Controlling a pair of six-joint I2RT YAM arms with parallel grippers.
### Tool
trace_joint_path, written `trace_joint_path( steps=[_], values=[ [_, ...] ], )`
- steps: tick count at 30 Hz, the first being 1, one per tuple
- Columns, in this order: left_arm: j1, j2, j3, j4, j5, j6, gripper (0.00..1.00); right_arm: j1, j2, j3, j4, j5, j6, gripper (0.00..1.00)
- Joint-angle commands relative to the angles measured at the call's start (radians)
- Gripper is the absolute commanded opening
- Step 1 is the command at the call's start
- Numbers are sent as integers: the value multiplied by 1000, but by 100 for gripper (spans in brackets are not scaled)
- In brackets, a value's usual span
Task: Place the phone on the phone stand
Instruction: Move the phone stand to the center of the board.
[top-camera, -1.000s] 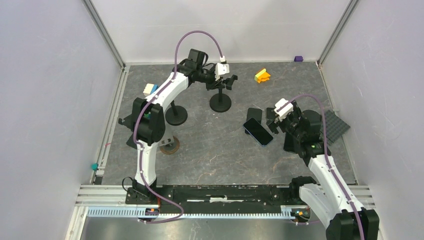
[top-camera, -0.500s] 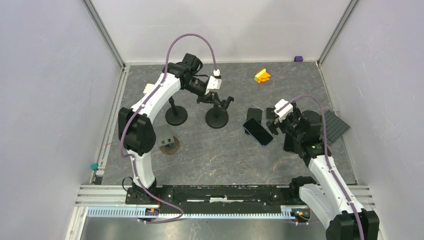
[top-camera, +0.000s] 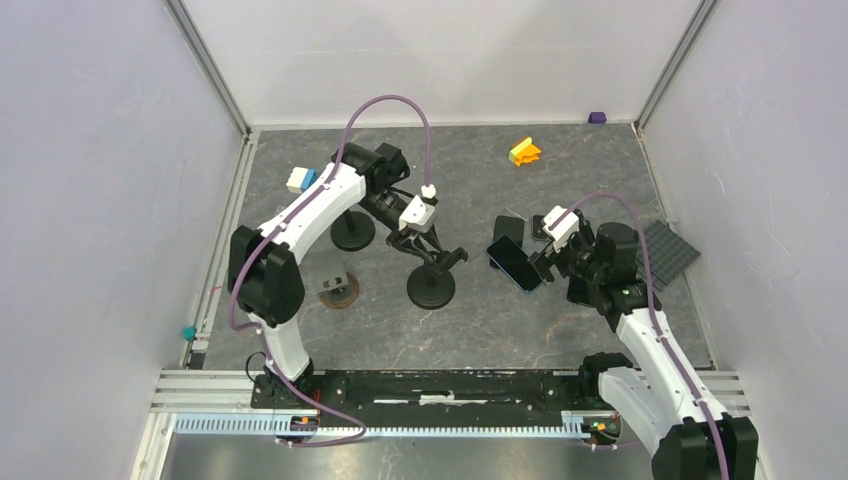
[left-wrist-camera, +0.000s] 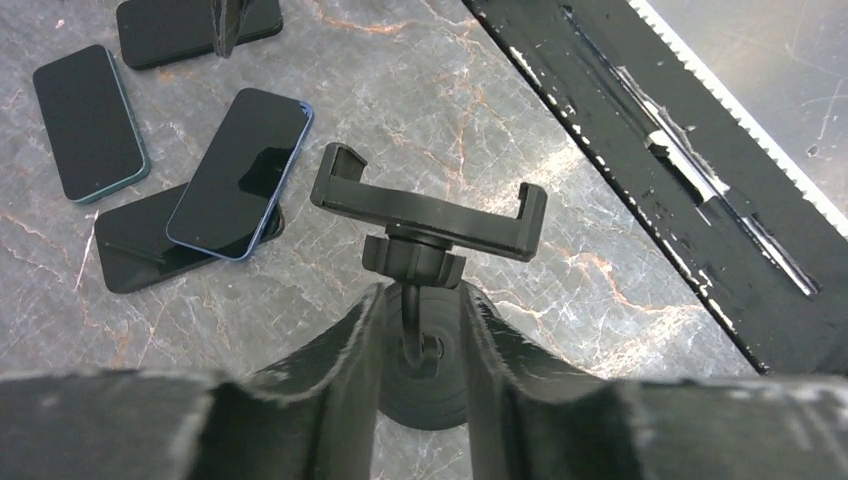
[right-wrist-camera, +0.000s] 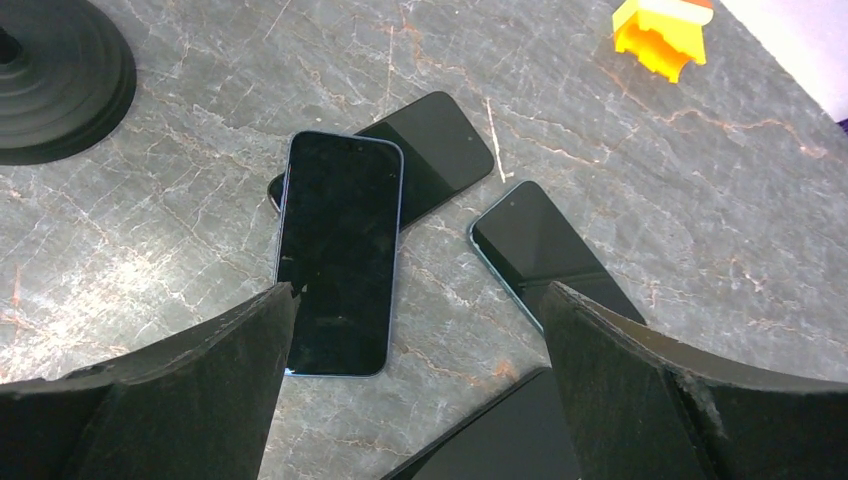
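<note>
Blue-edged phone (top-camera: 517, 264) lies flat, screen up, on the table (top-camera: 480, 320) right of centre. Its far end overlaps a black phone (right-wrist-camera: 440, 150); it is not on a stand. Phone stand (top-camera: 432, 283) is upright on its round base to the left of that phone, near but apart, clamp head (left-wrist-camera: 430, 212) on top. Left arm arches in from the left, elbow high, wrist pitched down. Left gripper (left-wrist-camera: 420, 305) straddles the stand's stem just under the ball joint. Its fingers (left-wrist-camera: 350, 350) are narrowly parted with a slim gap on each side; cannot tell whether they pinch the stem. Right arm reaches forward-left, and the right gripper (right-wrist-camera: 418, 300) is spread wide above the phones, holding nothing. Versus one second ago: the stand and left gripper have come from far-centre to near-centre, now about level with the phones. Right arm and phones are much as before. Count: four phones (blue-edged, black, teal-edged phone (right-wrist-camera: 545, 255), one more dark phone (right-wrist-camera: 490, 430)); two black stands, the second stand (top-camera: 352, 232) further left.
</note>
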Motion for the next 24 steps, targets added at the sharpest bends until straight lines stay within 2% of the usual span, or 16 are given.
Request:
trace_joint_path(
  steps=[1,4,10,16,19,24],
  values=[
    [-3,-18,10,-38,39,53,45,2,29,2,12,-36,-2,98],
    [-3,-61,-41,81,21,-66,55,13,57,2,18,-25,11,97],
    [-3,-245,-294,649,-192,-606,67,37,71,2,22,-10,12,97],
    [-3,-385,-539,990,-335,-965,78,43,58,-4,24,4,9,97],
    [-4,-458,-744,1308,-449,-1228,80,42,56,-4,26,9,9,98],
    [-9,-512,-944,1632,-461,-1435,80,44,58,-6,29,13,11,98]
  ],
)
